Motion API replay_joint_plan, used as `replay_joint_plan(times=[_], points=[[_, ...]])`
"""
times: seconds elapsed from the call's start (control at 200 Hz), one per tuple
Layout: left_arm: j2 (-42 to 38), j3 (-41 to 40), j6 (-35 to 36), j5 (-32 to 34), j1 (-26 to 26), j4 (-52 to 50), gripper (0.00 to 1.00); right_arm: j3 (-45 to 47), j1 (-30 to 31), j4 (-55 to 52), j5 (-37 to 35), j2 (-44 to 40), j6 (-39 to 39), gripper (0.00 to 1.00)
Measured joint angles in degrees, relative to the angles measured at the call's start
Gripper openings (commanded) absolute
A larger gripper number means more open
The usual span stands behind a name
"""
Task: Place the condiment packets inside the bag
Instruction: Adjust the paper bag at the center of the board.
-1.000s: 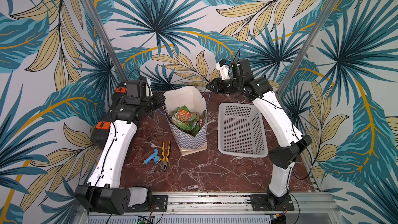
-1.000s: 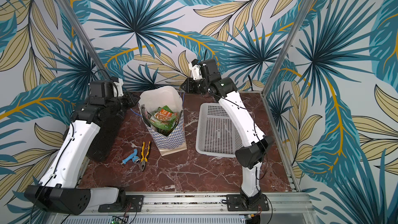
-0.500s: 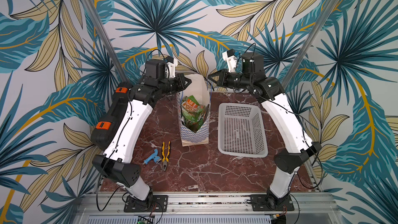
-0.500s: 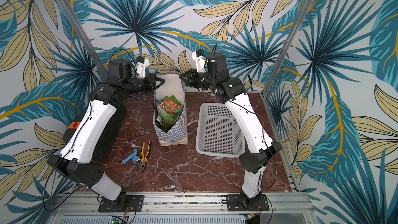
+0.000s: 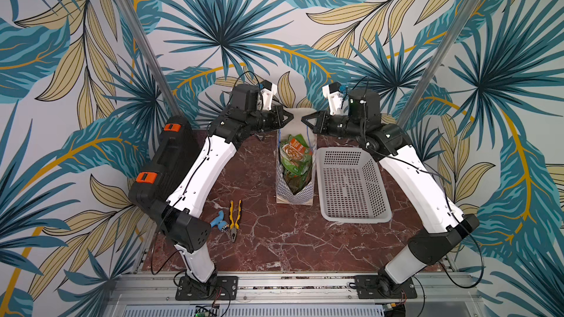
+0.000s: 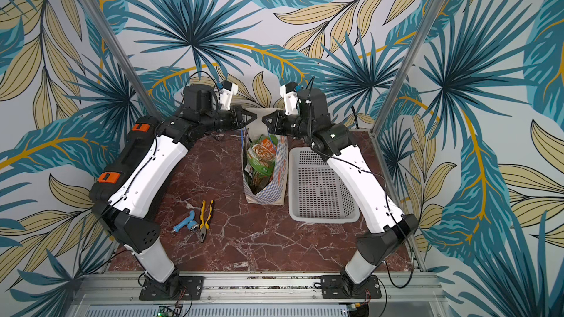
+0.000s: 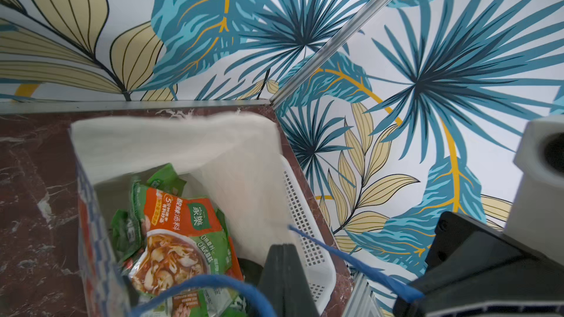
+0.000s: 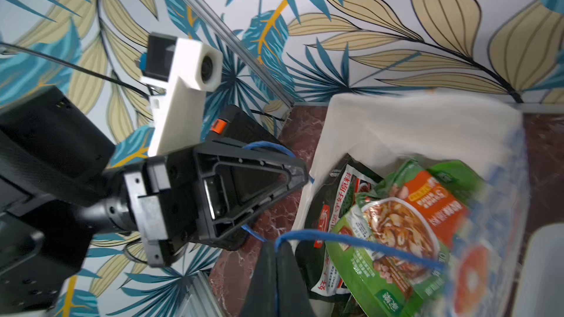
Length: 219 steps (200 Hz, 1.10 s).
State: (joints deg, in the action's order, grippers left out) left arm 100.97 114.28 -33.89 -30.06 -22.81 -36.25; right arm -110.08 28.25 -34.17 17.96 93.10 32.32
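Both my arms are up over the bag (image 5: 294,192) (image 6: 268,193), tips facing each other just apart above its mouth.

Left gripper (image 5: 290,116) (image 6: 253,116) (image 7: 283,269): jaws pressed together. The left cord handle (image 8: 268,146) (image 7: 198,282) shows on both sides of it in the right wrist view, so it looks pinched in there.

Right gripper (image 5: 303,118) (image 6: 265,118) (image 8: 276,263): jaws closed tight. The right cord handle (image 8: 351,240) (image 7: 351,257) comes straight out from between its tips.

The bag stands upright near the middle of the table (image 5: 274,239), a bit toward 12 o'clock, with its mouth squeezed narrow. I can't tell if its base is off the surface.

The condiment packets (image 5: 294,154) (image 6: 262,154) (image 7: 183,239) (image 8: 406,218) are inside the bag. A green-orange one with a soup photo is on top, and a dark packet (image 8: 335,208) with a red logo is deeper down against the wall.

The white basket (image 5: 355,219) (image 6: 323,219) sits just beside the bag at its 3 o'clock. The yellow pliers (image 5: 235,218) and a blue tool (image 5: 218,221) touching them lie at the bag's 8 o'clock. The black case (image 5: 171,160) with orange latches is at the table's 9 o'clock edge, behind my left arm.
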Motion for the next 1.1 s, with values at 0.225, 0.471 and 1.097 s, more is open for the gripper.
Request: replay_joint_plan(times=[0.225, 0.471, 1.097], points=[[-1.1, -9.8, -0.3, 0.1, -1.2, 3.9, 0.08, 6.3, -1.4, -0.5, -3.0, -0.5, -1.7, 0.00], [-6.3, -10.0, -1.2, 0.6, -1.4, 4.8, 0.12, -2.2, -1.6, -2.1, -0.5, -0.4, -1.3, 0.00], [-21.9, -18.3, 3.1, 10.7, -1.5, 1.0, 1.00, 6.6, -1.6, -5.5, -5.2, -8.1, -4.9, 0.72]])
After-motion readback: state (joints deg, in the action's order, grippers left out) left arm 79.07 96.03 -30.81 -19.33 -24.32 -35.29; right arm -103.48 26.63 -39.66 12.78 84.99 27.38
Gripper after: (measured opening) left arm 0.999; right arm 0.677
